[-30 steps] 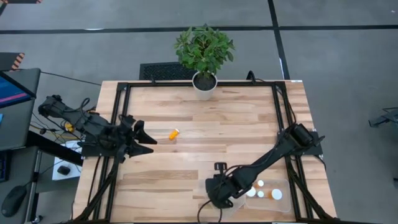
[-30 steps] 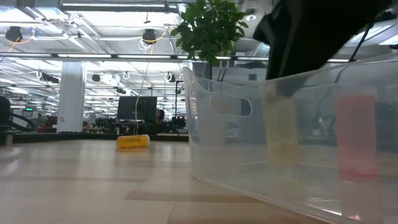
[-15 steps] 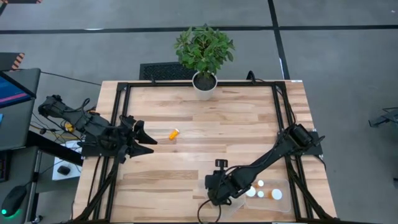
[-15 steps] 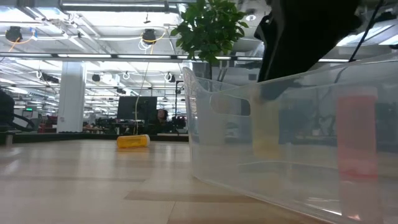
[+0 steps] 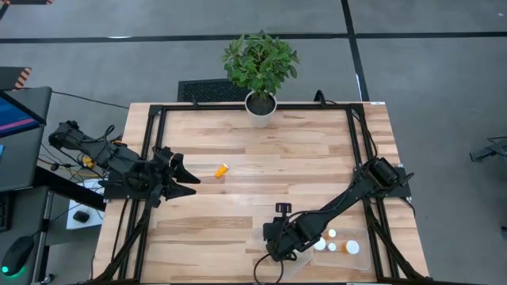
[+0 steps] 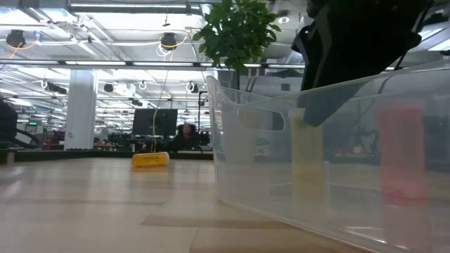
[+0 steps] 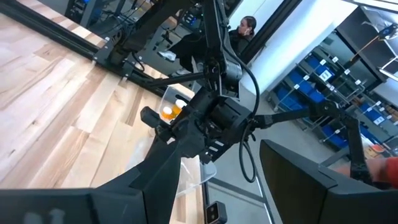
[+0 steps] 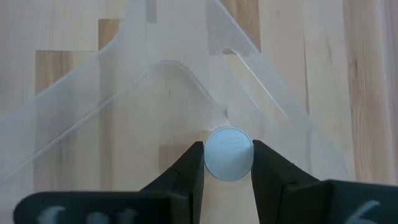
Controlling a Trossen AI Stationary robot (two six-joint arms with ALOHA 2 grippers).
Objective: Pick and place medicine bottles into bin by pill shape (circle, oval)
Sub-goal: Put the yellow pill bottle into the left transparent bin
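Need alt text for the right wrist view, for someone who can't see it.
The right claw grips a medicine bottle by its round white cap, seen end-on, over a corner of the clear plastic bin. Light wooden table shows beneath and beside it.

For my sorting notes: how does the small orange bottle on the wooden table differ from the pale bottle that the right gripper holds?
The small orange bottle lies on its side on the bare wooden table, untouched; the pale yellowish bottle stands upright inside the clear plastic bin, pinched at its white cap by the right gripper. Both are small cylinders.
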